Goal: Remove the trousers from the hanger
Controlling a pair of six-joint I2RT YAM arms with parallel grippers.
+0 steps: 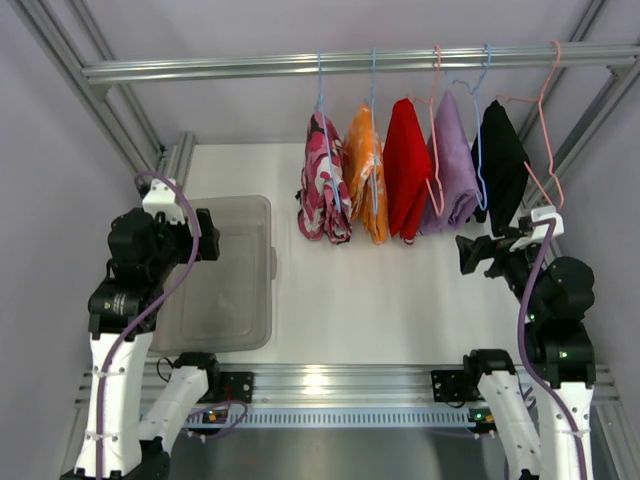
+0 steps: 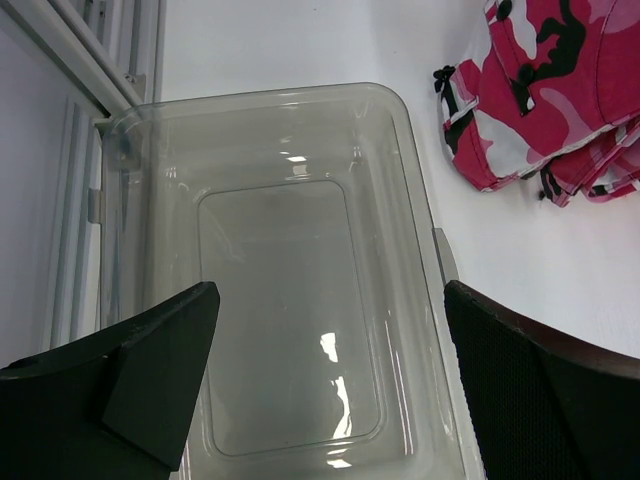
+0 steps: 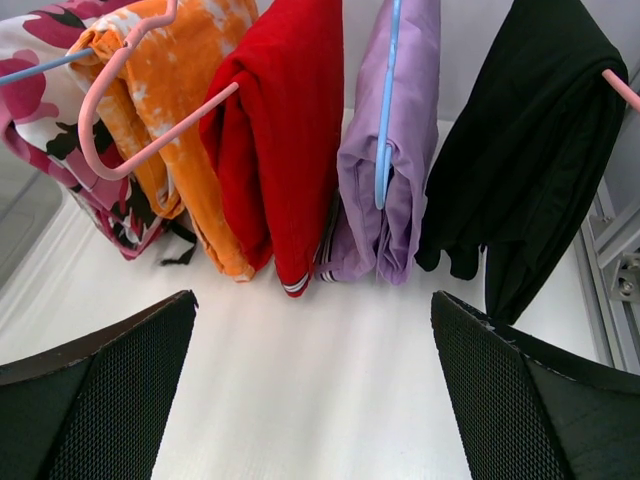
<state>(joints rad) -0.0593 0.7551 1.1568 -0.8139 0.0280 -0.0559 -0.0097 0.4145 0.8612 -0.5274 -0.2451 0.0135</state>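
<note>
Several small garments hang on wire hangers from a rail. From the left they are camouflage trousers (image 1: 324,180), orange trousers (image 1: 366,175), then red (image 1: 405,165), purple (image 1: 453,160) and black (image 1: 500,165) ones. The camouflage pair shows in the left wrist view (image 2: 545,90). The orange pair shows in the right wrist view (image 3: 180,110), with the camouflage pair (image 3: 40,110) at the left edge. My left gripper (image 2: 330,380) is open and empty above a clear bin (image 2: 150,170). My right gripper (image 3: 312,385) is open and empty, a little short of the hanging garments.
The clear plastic bin (image 1: 265,215) sits at the left of the white table. An aluminium rail (image 1: 250,66) crosses the back, with frame posts at both sides. A pink hanger (image 1: 548,120) holds the black trousers at the far right.
</note>
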